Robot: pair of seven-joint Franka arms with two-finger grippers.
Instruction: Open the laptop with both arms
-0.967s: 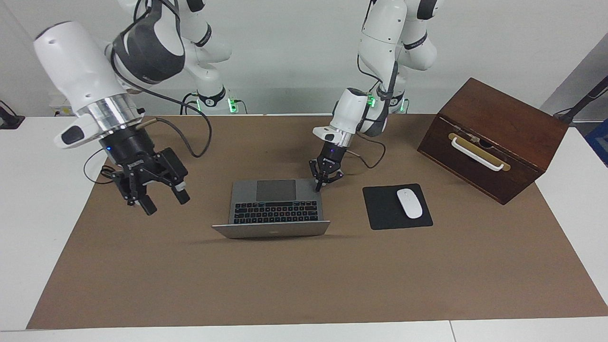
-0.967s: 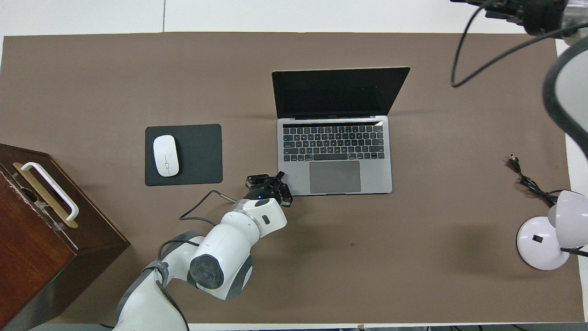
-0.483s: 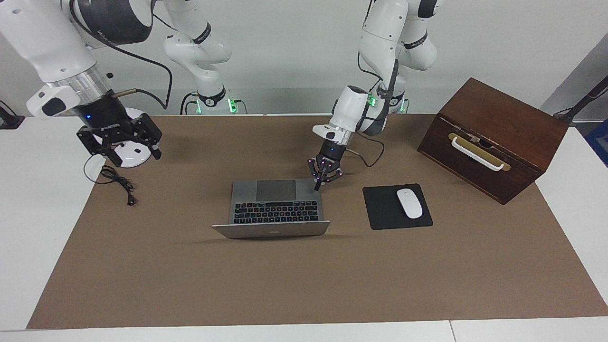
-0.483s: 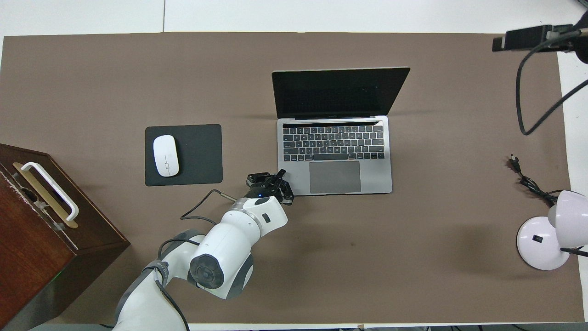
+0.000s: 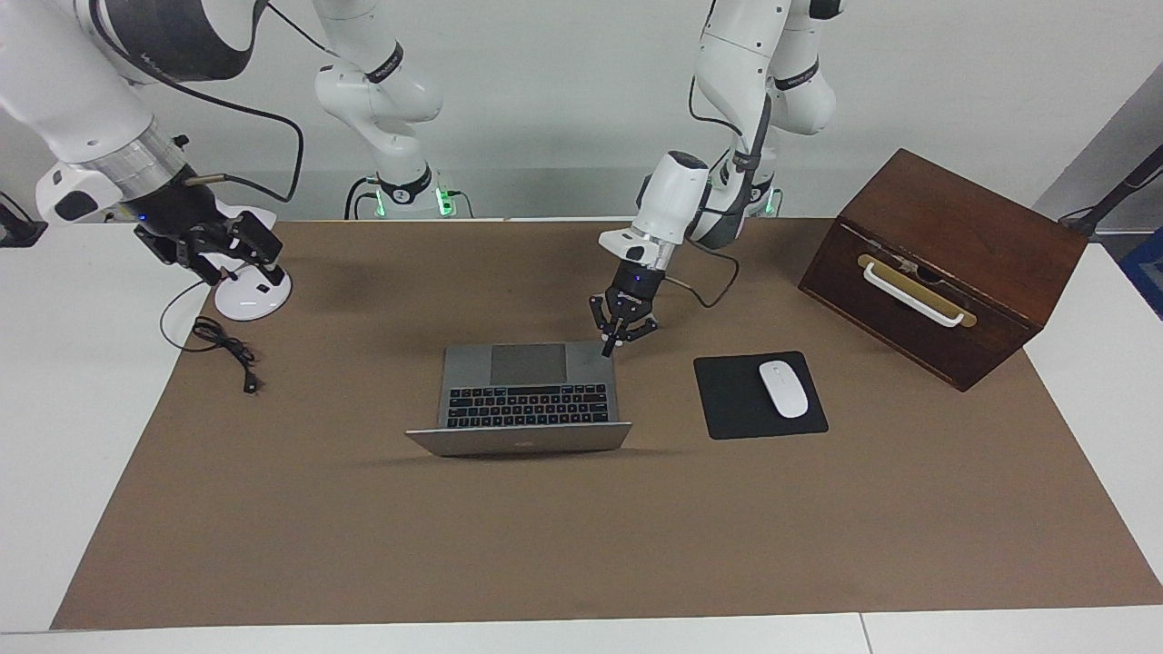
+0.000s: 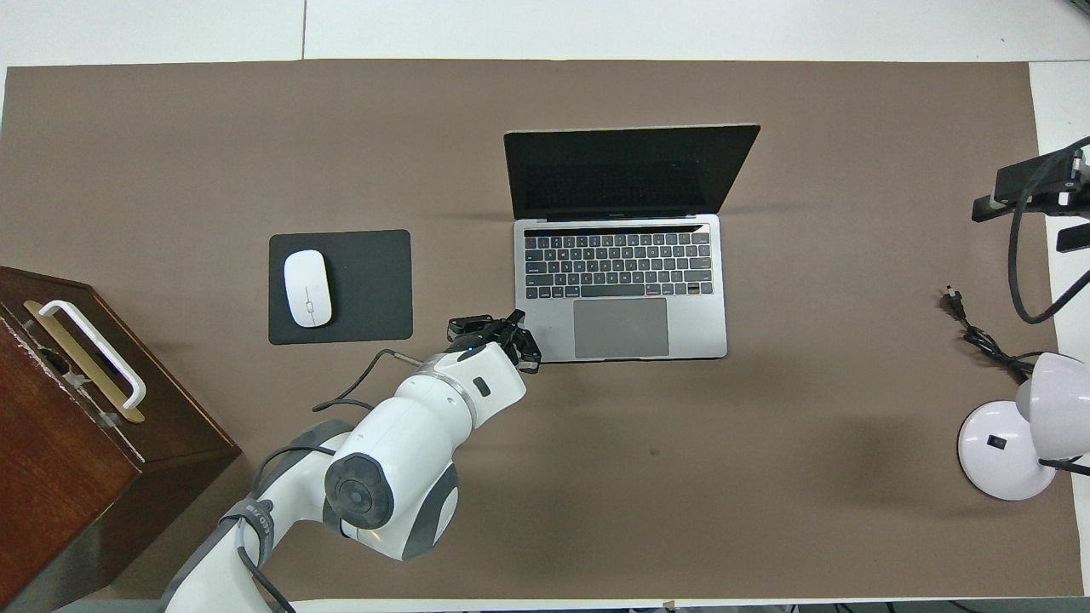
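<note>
Facing view, going across. Right gripper (image 5: 223, 257) hangs raised, farther from the robots than the white lamp base (image 5: 254, 298) at the right arm's end of the bench, close to the robots' edge; jaws look parted, nothing between them. Black cord (image 5: 224, 350) lies on the brown mat (image 5: 581, 527) just beside the lamp base.

Laptop (image 5: 522, 400) sits open mid-bench on the mat, dark screen up and tilted away from the robots, keyboard and trackpad facing them.

Left gripper (image 5: 611, 346) is at the laptop base's corner nearest the robots, on the left arm's side; fingertips together, closed on nothing, tip at or just above that corner — contact unclear.

Black mouse pad (image 5: 727, 400) lies beside the laptop toward the left arm's end, white mouse (image 5: 783, 389) on it. Brown wooden box (image 5: 945, 263) with a white handle stands near the left arm's end of the bench.
</note>
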